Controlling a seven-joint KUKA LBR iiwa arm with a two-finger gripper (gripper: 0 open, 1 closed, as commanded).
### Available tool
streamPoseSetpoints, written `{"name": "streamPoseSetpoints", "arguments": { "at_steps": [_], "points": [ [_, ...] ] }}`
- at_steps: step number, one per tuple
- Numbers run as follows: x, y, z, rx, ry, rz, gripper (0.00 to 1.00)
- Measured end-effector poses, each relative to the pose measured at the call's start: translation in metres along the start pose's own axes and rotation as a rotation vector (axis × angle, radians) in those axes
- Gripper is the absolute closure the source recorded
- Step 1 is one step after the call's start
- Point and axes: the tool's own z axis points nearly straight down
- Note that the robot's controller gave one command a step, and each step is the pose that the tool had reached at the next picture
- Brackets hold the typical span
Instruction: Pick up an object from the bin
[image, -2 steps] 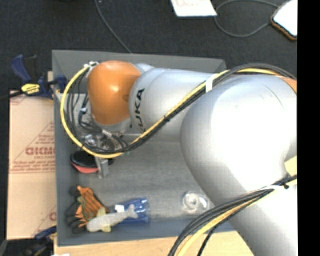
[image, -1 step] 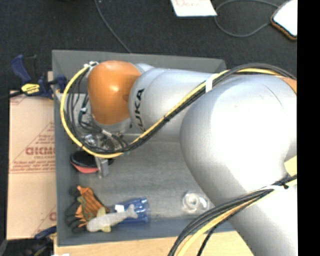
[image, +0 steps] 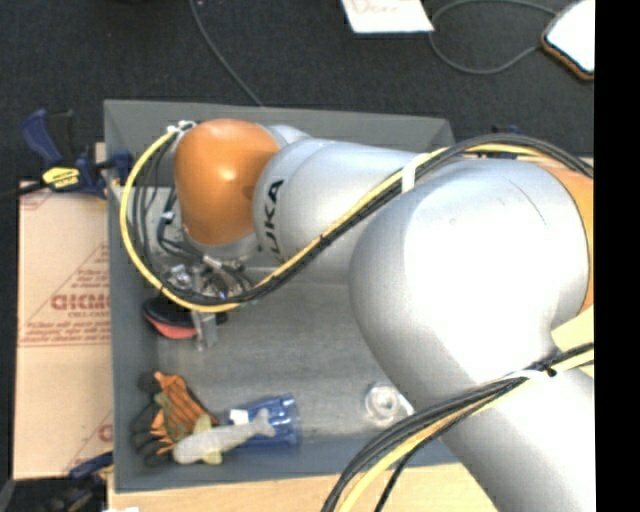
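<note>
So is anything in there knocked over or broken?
The blue see-through plastic cup lies tipped on its side near the lower edge of the grey metal bin, with a pale grey fish-shaped toy against it. Nothing looks spilled or broken.

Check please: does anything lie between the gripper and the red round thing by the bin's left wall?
Nothing visible does. The gripper hangs directly beside the red round thing, on its right. The striped orange toy and the blue thing lie apart, lower in the view.
</note>
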Motion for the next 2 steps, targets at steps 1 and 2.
{"name": "streamPoseSetpoints", "arguments": {
  "at_steps": [1, 2],
  "points": [
    [0.015, -0.003, -0.081, -0.005, -0.011, -0.042, 1.00],
    [0.035, 0.002, -0.088, -0.007, 0.004, -0.018, 1.00]
  ]
}}
